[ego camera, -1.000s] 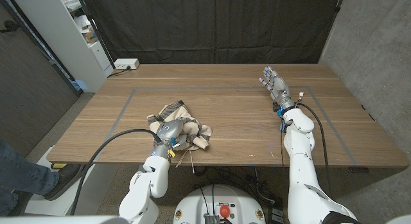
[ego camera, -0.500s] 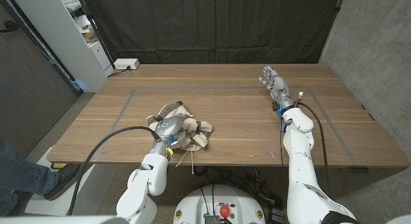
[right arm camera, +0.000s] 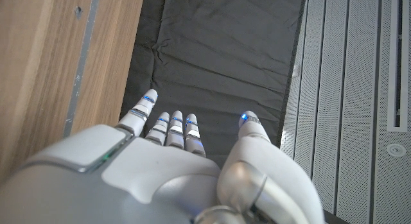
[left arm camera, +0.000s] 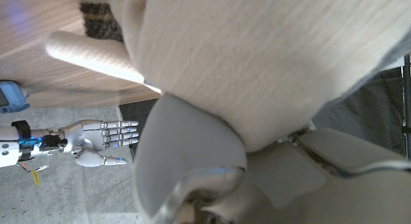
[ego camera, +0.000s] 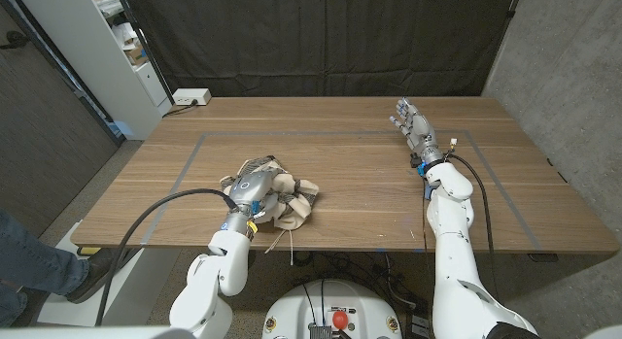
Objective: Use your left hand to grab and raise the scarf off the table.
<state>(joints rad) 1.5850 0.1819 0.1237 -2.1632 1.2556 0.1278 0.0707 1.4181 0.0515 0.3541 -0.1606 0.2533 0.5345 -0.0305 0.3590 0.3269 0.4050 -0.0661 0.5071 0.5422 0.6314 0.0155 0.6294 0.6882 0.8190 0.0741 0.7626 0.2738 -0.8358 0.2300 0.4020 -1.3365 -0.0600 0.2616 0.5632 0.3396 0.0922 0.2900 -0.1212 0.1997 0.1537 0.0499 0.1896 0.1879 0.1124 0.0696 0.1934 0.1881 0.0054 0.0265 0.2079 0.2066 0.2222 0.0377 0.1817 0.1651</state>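
Scarf (ego camera: 287,198) bunched in a loose heap near the table (ego camera: 369,174) front edge, toward its left end. Soft, light, limp by the look; likely to drape and trail fringe when raised, nothing to break. Left hand (ego camera: 251,189) buried in the heap's left side, cloth pressed across it in the wrist view; grip itself hidden, cannot tell. Best taken deep in the thick middle folds. Right hand (ego camera: 413,125) empty, fingers extended, near the far right edge.
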